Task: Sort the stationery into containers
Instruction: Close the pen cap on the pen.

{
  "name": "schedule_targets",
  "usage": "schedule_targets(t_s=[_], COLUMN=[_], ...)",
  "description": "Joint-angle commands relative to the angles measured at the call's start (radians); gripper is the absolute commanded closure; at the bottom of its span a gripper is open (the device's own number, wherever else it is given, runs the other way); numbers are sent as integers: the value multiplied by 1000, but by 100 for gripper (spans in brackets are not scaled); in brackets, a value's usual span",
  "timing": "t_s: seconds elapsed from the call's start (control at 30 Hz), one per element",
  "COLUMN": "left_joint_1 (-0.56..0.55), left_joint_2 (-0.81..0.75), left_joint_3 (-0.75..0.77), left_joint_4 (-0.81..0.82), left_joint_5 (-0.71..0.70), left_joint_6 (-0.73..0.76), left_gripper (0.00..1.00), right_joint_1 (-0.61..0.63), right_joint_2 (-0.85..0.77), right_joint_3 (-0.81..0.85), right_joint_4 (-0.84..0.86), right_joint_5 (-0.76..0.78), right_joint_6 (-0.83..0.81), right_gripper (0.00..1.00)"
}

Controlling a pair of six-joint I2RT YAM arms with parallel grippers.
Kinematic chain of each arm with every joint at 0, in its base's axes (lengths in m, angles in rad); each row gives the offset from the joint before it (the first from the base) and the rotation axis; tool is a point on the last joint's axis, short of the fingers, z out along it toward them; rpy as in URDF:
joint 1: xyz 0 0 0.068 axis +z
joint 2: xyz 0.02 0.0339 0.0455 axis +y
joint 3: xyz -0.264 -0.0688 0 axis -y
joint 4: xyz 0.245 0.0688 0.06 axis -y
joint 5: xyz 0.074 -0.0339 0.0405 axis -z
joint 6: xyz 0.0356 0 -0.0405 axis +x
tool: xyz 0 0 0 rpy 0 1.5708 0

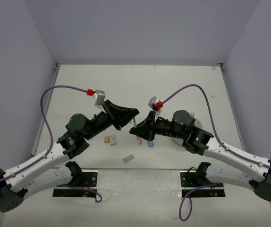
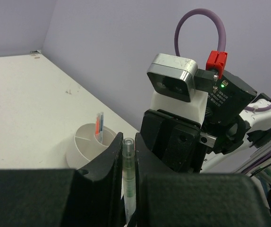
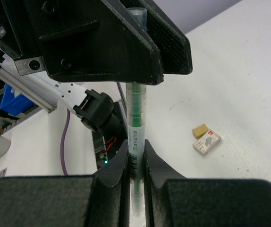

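Thin green pen (image 3: 135, 116) looked light, stiff, slick-barrelled, best pinched mid-barrel; left gripper (image 2: 128, 153) and right gripper (image 3: 135, 160) both clamped on it.

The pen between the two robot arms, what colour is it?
The pen is clear with green inside, clearest in the right wrist view.

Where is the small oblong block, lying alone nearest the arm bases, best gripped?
Probably from straight above, pinching the block across its two long sides at mid-length. It lies flat and slanted, clear of the other pieces. The sides are therefore free to reach, but the grip should be turned to match the slant.
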Motion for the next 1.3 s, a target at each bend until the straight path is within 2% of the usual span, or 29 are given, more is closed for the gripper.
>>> schedule_targets(t_s=[0.0,0.13,0.27,0.47,0.63,0.73,0.8,0.87,0.97,1.1,1.17,1.23,1.27], left_joint_1=[-5,-29,-112,-128,-187,-225,-225,-225,-225,-225,-225,-225,-225], left_joint_2=[38,48,50,60,122,126,105,60,55,61,72,68,67], left_joint_3=[15,-22,-40,-135,-183,-195,-194,-125,28,135,200,221,234], left_joint_4=[-12,-15,-45,29,113,115,98,-16,-168,-204,-239,-252,-257], left_joint_5=[113,78,5,48,55,21,-10,-53,-107,-93,-129,-200,-224], left_joint_6=[13,2,12,-25,-52,-50,-37,6,115,187,213,220,219], left_gripper=[100,100,100,100,100,100,100,100,100,100,100,86,68], right_joint_1=[1,-44,-99,-204,-215,-226,-226,-223,-195,-160,-154,-151,-150], right_joint_2=[19,47,82,155,255,283,283,273,245,228,213,192,188], right_joint_3=[147,247,368,545,719,763,757,658,460,279,174,113,103], right_joint_4=[-24,-48,-56,-74,-136,-144,-170,-150,-43,91,173,203,211], right_joint_5=[115,118,88,5,-6,-7,-14,-52,-99,-126,-132,-125,-127], right_joint_6=[-56,-71,-69,-35,-67,-81,-90,-85,-59,5,48,62,67], right_gripper=[100,100,100,100,100,100,100,100,100,100,100,100,100])
